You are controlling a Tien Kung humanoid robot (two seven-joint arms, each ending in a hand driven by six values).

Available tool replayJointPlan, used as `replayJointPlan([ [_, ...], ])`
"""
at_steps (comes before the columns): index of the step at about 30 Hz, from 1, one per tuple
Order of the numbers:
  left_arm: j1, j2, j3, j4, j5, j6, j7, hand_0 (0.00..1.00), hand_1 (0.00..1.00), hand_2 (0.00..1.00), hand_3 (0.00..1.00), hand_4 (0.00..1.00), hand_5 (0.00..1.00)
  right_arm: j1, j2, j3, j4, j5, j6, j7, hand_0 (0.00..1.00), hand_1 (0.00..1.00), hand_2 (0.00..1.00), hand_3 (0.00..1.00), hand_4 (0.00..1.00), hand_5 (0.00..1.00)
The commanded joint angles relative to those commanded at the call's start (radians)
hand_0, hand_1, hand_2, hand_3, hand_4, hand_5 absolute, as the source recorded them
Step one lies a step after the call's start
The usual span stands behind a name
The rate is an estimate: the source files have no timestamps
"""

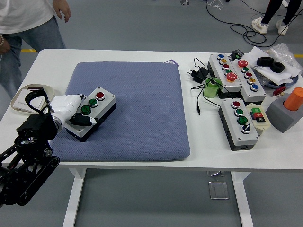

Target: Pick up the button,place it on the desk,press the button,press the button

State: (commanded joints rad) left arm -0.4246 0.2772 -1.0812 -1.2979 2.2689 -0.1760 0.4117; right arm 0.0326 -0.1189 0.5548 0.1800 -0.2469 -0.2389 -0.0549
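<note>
- Button box, grey-topped on a black base and carrying a red and two green buttons, is clamped at its near-left end by the left hand; white fingers are laid over the top beside the nearest green button, and a dark thumb is pressed against the grey near side.
- Whether the box is lifted clear or resting on the blue pad beneath the hand cannot be told from this view; it is seen slightly tilted.
- Just behind the hand, to its left, a shallow white tray is set on the white table.
- Well away to the hand's right, past the pad's far edge, three other button boxes, a black cable and plug, a grey block with an orange cylinder and assorted clutter are grouped.
- The right hand is not in view. Part of a person is seen standing beyond the table's left corner, touching nothing.
- Risk, as judged: the grip is taken at one end only, so the box's free end could sag or the box could pivot out of the fingers when moved.
- Risk, as judged: the nearest green button could be pressed by mistake by the fingers lying beside it.
- Risk, as judged: if resting on the soft pad, the box could rock or slide when pressed.
</note>
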Motion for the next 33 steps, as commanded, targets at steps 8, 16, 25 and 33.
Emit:
replayJointPlan([
  [8,-0.015,0.006,0.003,0.008,0.000,-0.004,-0.059,0.387,0.424,0.440,0.666,0.700,0.069,0.001,0.000,0.006,0.000,-0.006,-0.001,0.000,0.675,0.635,0.662,0.595,0.300,0.081],
  [16,-0.031,0.018,-0.001,-0.006,0.000,0.056,-0.166,0.392,0.416,0.414,0.552,0.631,0.030,0.000,-0.001,0.011,0.000,-0.012,-0.002,-0.001,0.674,0.632,0.662,0.595,0.300,0.082],
  [25,-0.048,0.025,0.042,0.005,0.000,0.063,-0.289,0.395,0.400,0.394,0.513,0.650,0.002,0.001,-0.001,0.016,0.000,-0.017,-0.003,-0.001,0.675,0.631,0.660,0.596,0.300,0.085],
  [33,-0.088,0.023,0.126,0.004,0.000,0.140,-0.386,0.395,0.394,0.388,0.506,0.647,0.002,0.002,-0.001,0.015,0.000,-0.018,-0.005,-0.001,0.675,0.630,0.657,0.596,0.300,0.084],
])
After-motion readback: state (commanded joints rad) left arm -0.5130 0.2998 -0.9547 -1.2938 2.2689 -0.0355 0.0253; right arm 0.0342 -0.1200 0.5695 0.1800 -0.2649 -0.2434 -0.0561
